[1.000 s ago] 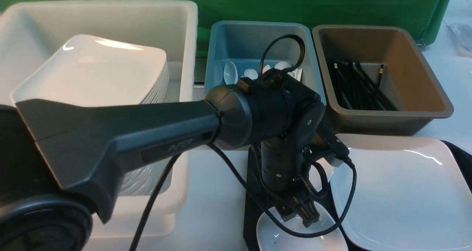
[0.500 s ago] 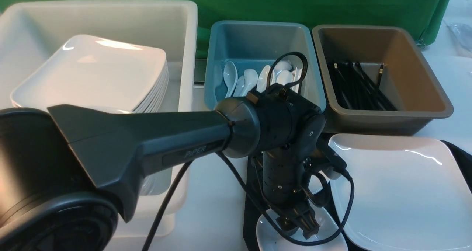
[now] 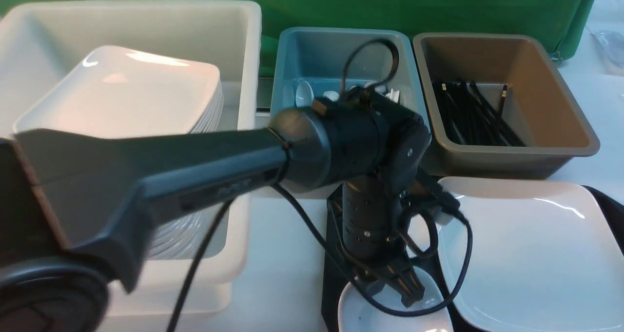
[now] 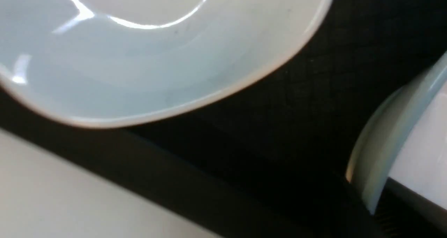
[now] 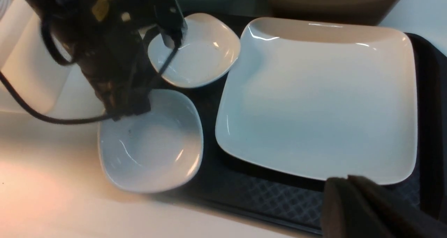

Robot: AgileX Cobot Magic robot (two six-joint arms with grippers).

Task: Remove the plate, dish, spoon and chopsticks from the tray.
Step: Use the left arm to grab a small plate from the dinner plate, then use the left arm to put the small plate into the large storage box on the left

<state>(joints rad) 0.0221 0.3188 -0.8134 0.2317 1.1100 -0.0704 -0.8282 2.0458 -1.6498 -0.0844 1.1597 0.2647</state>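
Robot clears a meal tray: the left arm (image 3: 195,166) reaches across a white table (image 3: 287,254) and points the left gripper (image 3: 397,290) straight down at a small dish (image 3: 365,320) on the near left corner of the black tray (image 5: 251,192). Its fingers (image 3: 409,295) sit at the dish's far rim. The right wrist view blurs them, but they are closing on the rim; it cannot be told whether the dish rests on the tray or hangs just above it. A second small dish (image 5: 202,52) lies farther back on the tray, just beside the first and next to the far left corner of the large square plate (image 3: 526,254), which fills the tray's right side. The right gripper (image 5: 340,184) hangs above the tray on the near side of the plate, its fingers pressed together. Beyond the tray stand three tubs. A white tub (image 3: 146,10) on the left holds a stack of square plates (image 3: 126,93). A blue tub (image 3: 336,49) in the middle holds white spoons (image 3: 304,95), partly hidden behind the arm. A brown tub (image 3: 560,103) on the right holds black chopsticks (image 3: 473,117) lying in a bundle. A green cloth (image 3: 438,5) hangs behind them.
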